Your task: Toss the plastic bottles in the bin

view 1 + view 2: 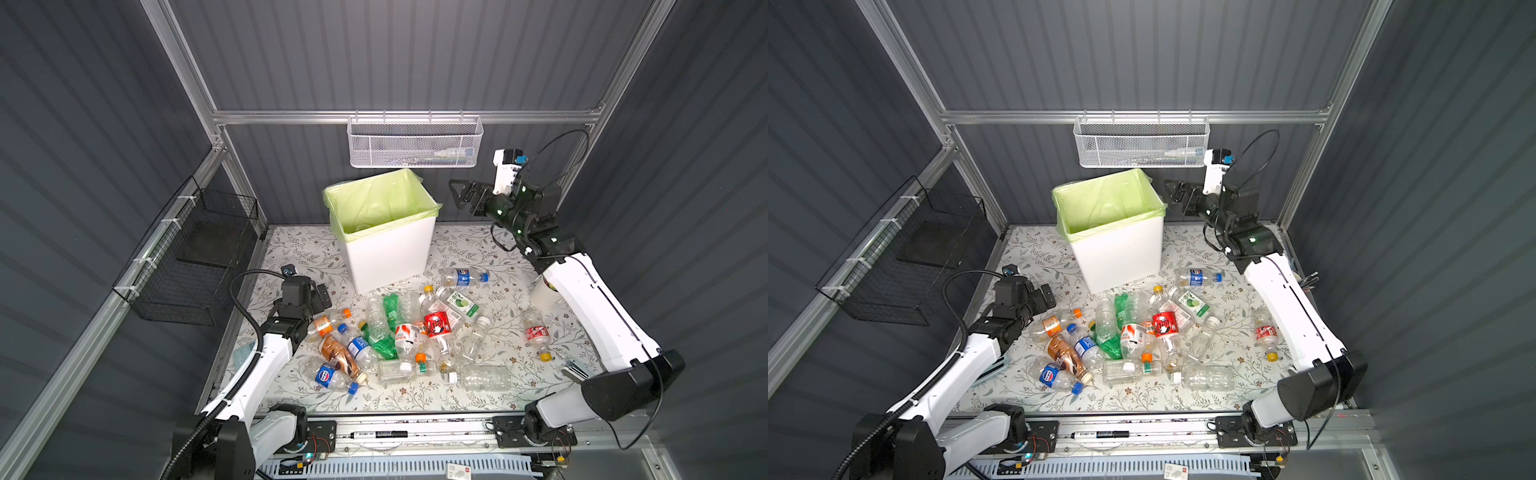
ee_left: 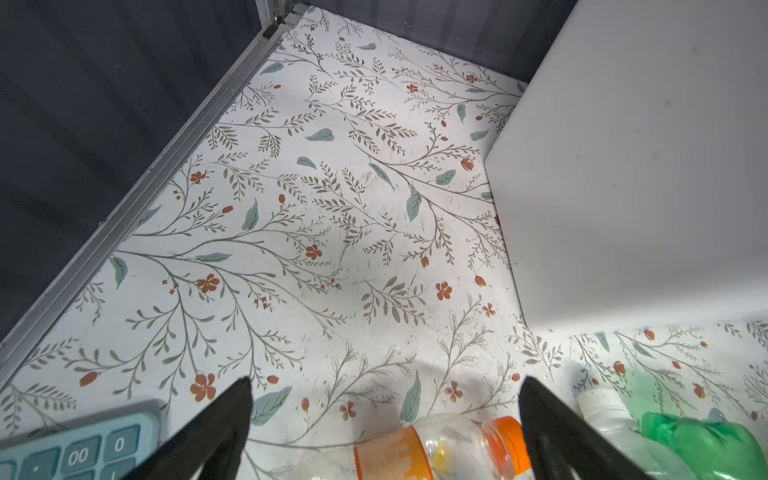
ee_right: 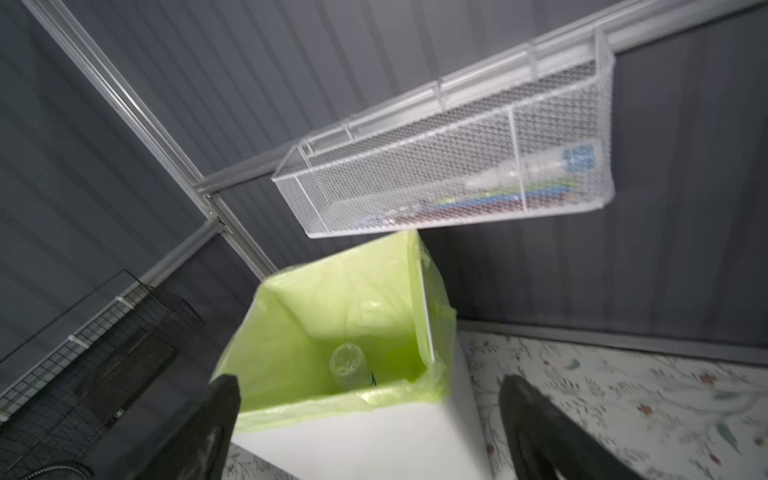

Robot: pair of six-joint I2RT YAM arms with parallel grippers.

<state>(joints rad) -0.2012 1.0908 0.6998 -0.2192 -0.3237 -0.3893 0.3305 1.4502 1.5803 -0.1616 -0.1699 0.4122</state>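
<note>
The right pincer [image 3: 368, 386] hangs wide open and empty just beside the rim of the bin [image 1: 390, 257], high above the bench [image 1: 415, 397]. Inside the bin lies what looks like 1 clear bottle [image 3: 349, 365], though that wrist view is blurred. The left pincer [image 2: 385, 386] sits low over the bench, also spread open and holding nothing, with an orange-capped bottle [image 2: 449, 453] lying close beneath it. The other plastic bottles [image 1: 415, 332] lie heaped in front of the bin, 2 more apart on the right.

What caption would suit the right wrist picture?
Open right pincer faces the lined bin, a clear bottle inside.
</note>
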